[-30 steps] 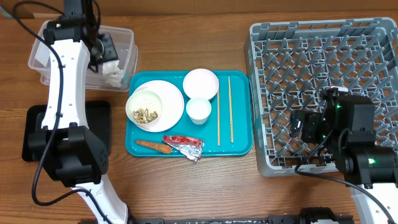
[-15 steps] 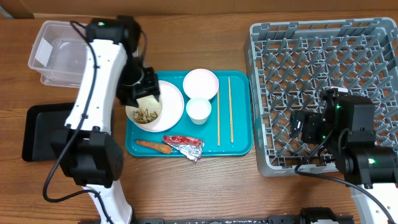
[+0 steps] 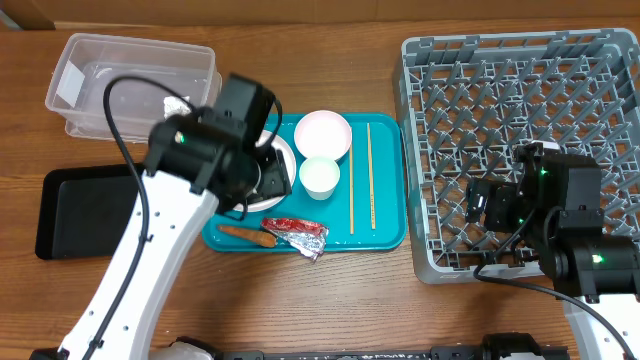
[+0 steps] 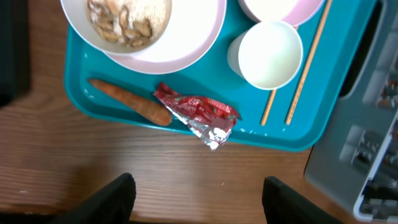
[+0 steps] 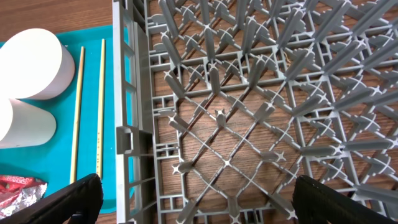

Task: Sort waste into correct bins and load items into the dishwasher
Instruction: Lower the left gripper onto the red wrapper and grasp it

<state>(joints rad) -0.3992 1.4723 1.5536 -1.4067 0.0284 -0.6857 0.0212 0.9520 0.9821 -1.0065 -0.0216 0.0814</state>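
Tissue now lies in the clear tub. The left gripper has swung away and hovers over the teal tray, fingers spread and empty, high above the carrot piece and foil wrapper. One waste item sorted, I'd say. Right gripper hangs spread over the dish rack.

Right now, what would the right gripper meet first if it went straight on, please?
The right gripper would probably meet the upright pegs of the large grey plastic dish rack first; depth is unclear.
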